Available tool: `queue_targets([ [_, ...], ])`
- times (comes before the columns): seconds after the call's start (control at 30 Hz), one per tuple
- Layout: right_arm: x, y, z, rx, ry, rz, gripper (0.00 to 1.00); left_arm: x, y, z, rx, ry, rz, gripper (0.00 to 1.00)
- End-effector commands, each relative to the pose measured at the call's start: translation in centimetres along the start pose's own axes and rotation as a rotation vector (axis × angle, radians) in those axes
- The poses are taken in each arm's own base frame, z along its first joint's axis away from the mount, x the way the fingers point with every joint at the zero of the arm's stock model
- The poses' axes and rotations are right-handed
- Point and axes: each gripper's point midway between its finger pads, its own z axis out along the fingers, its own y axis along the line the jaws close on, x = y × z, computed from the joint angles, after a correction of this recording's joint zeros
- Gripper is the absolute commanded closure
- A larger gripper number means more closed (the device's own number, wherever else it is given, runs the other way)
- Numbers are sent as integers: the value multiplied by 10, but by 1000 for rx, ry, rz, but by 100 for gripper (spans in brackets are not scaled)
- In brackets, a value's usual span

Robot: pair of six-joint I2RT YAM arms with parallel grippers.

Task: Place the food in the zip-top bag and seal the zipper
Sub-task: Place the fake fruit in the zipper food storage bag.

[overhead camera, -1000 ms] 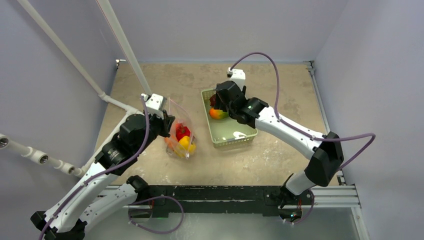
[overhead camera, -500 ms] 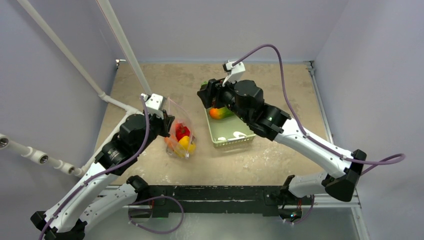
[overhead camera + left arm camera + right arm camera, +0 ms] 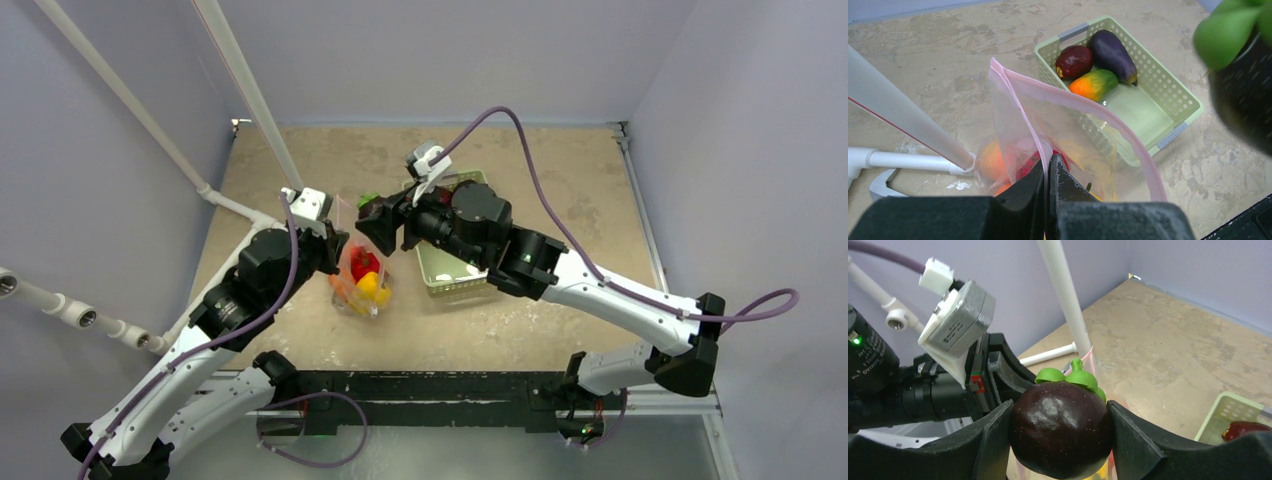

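Dark, glossy plastic mangosteen (image 3: 369, 203) with a green cap hangs above the clear, crinkly zip-top bag (image 3: 362, 268), clamped in the right gripper (image 3: 378, 225). From the left wrist, the left gripper (image 3: 1048, 172) pinches the bag's rim beside the pink zipper strip (image 3: 1098, 111), holding the mouth agape. From the right wrist, the mangosteen fills the jaws; centre it over that gap before releasing.
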Motion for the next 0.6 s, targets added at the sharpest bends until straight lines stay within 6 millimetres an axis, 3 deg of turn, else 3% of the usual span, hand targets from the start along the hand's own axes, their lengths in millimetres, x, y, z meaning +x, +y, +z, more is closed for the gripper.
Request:
queue_targets([
  [0.0, 2, 15, 7, -42, -6, -33, 74, -11, 1, 0, -8, -50, -1, 100],
  [0.33, 61, 15, 31, -2, 119, -71, 67, -11, 2, 0, -13, -52, -2, 100],
  [0.57, 82, 1, 39, 71, 154, -82, 64, -11, 2, 0, -13, -53, -2, 100],
])
